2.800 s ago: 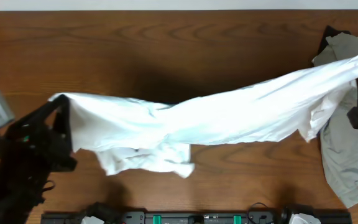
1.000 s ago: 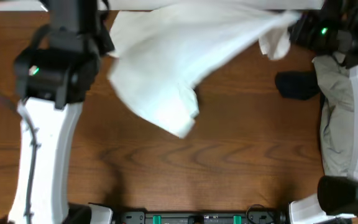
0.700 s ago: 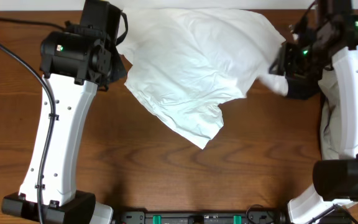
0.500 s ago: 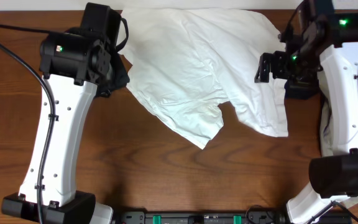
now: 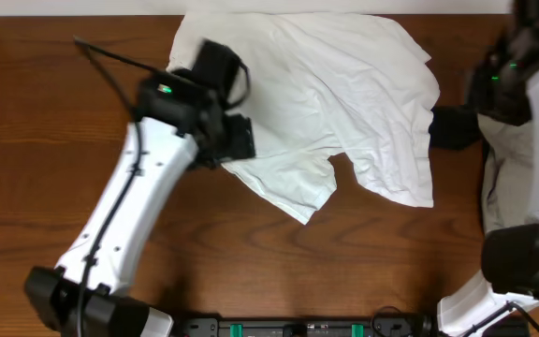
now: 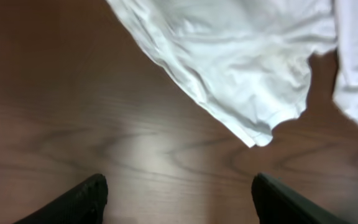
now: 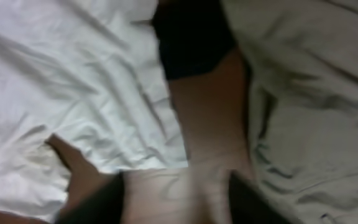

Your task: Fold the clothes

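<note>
now the white shirt [image 5: 316, 103] lies spread at the upper middle of the desk [image 5: 26, 187]. the left pincer [image 6: 179, 186] gapes wide over bare wood, the shirt's hem just beyond its tips. the right pincer [image 7: 178, 196], blurred, looks parted too, between the shirt and a grey garment [image 7: 316, 124].

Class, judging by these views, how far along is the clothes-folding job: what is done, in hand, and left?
Done: the white shirt lies spread on the table, wrinkled, with no tidy fold yet. In hand: nothing; the left pincer and right pincer are both open and empty above the table. Left: every fold of the shirt, then the grey garment heaped at the right edge.
</note>
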Tool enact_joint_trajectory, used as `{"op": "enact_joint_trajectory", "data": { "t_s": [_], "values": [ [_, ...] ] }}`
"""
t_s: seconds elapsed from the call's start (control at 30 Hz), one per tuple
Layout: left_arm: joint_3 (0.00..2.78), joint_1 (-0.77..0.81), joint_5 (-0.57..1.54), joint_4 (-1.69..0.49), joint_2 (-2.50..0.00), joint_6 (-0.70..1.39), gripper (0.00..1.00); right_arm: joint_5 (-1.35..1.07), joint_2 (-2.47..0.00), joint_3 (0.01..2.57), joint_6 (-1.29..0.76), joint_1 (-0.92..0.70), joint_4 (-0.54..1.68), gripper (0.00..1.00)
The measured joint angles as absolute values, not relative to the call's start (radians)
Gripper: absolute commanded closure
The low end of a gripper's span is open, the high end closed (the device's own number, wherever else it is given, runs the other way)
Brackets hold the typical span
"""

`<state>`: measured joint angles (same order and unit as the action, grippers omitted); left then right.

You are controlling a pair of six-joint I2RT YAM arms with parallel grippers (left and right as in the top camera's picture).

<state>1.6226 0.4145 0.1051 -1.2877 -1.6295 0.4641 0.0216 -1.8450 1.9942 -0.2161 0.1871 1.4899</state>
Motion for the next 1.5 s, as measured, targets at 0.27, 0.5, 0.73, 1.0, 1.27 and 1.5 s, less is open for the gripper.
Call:
{"op": "enact_joint_trajectory", "data": {
  "t_s": [0.27,0.5,0.73,1.0,1.27,1.5],
  "values": [
    [1.468,0.421,0.117,-1.15,-1.63,0.475,0.24,-0.071,-1.957,1.996,-0.129,0.247,1.45,0.99],
    [1.445,0.421,0.12,-1.142,-1.63,0.475,0.23,-0.111,-2.18,1.995,-0.109,0.247,1.324,0.99],
    [1.445,0.421,0.121,-1.138,-1.63,0.475,0.22,-0.127,-2.275,1.995,-0.101,0.252,1.244,0.99],
    [1.445,0.421,0.121,-1.137,-1.63,0.475,0.21,-0.131,-2.401,1.995,-0.101,0.257,1.178,0.99],
    [1.445,0.421,0.121,-1.132,-1.63,0.475,0.2,-0.129,-2.42,2.002,-0.101,0.258,1.155,0.99],
    [1.445,0.421,0.121,-1.118,-1.63,0.475,0.2,0.043,-2.421,2.009,-0.116,0.253,1.161,0.99]
  ]
}}
